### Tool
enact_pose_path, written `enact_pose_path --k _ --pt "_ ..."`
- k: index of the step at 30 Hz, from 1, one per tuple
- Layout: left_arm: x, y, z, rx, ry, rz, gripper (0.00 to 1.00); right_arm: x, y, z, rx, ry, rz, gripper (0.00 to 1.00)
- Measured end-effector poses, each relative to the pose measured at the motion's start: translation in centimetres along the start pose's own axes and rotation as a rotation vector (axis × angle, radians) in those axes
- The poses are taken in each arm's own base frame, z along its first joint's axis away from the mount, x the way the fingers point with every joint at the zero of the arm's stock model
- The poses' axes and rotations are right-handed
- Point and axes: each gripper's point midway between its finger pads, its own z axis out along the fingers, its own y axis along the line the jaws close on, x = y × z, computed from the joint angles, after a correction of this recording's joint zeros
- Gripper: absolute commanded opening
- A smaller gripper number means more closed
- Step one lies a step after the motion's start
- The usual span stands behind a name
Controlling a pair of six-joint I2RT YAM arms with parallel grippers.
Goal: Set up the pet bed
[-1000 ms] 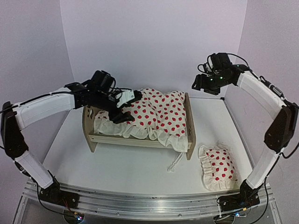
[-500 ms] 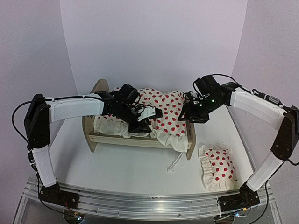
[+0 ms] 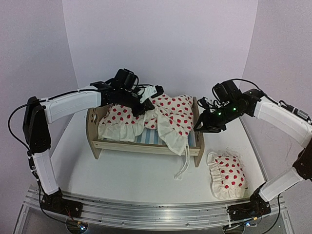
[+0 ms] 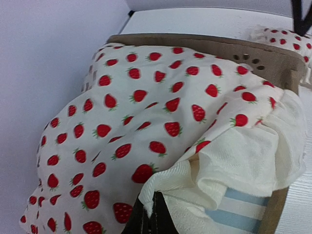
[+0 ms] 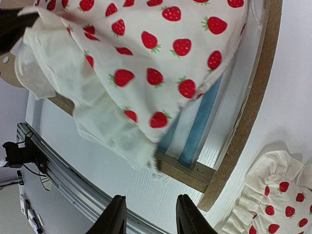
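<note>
The pet bed (image 3: pixel 146 146) is a light plywood frame in the middle of the table, its blue-and-white striped mattress (image 3: pixel 147 138) partly bared. My left gripper (image 3: pixel 147 100) is shut on the ruffled edge of the cream strawberry-spotted blanket (image 3: pixel 170 117) and holds it above the bed. In the left wrist view the shut fingers (image 4: pixel 151 219) pinch the ruffle, beyond it a wooden end board with a paw-print cutout (image 4: pixel 251 59). My right gripper (image 3: pixel 200 128) hovers by the footboard (image 3: pixel 197 131), open and holding nothing (image 5: pixel 151 214), over the frame's corner (image 5: pixel 195 173).
The matching pillow (image 3: pixel 226 175) lies on the white table (image 3: pixel 122 180) right of the footboard. A white cord (image 3: pixel 183 169) dangles from the blanket onto the table. An aluminium rail (image 3: pixel 146 210) runs along the near edge. Walls close in behind and at both sides.
My left gripper shut on the blanket and pulled it back, baring the striped mattress. My right arm came down beside the footboard, its jaws narrowing.
</note>
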Motion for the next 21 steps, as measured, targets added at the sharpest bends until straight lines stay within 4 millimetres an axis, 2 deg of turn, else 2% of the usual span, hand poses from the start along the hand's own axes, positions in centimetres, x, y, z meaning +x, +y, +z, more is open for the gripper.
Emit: enact_pose_path --k 3,6,8,11,15,17,21 --pt "1.4 3.1 -0.9 -0.075 0.018 -0.049 0.0 0.2 0.1 0.2 -0.006 0.011 -0.015 0.33" --pt "2.2 4.7 -1.5 -0.113 0.027 -0.081 0.0 0.5 0.0 1.2 -0.009 0.042 -0.024 0.33" --pt "2.3 4.7 -1.6 -0.115 0.024 -0.086 0.0 0.9 0.2 2.4 -0.01 0.072 -0.04 0.37" --pt "2.1 4.0 -1.7 -0.103 0.02 -0.093 0.0 2.0 2.1 4.3 -0.03 0.103 -0.122 0.37" --pt "2.1 3.3 -1.7 -0.093 0.015 -0.089 0.0 4.6 4.5 6.4 -0.074 0.119 -0.241 0.36" --pt "2.2 3.2 -1.7 -0.092 0.016 -0.09 0.0 5.3 4.2 7.3 -0.076 0.122 -0.25 0.37" --pt "2.3 3.2 -1.6 -0.091 0.016 -0.091 0.0 5.1 3.7 8.3 -0.079 0.106 -0.242 0.36"
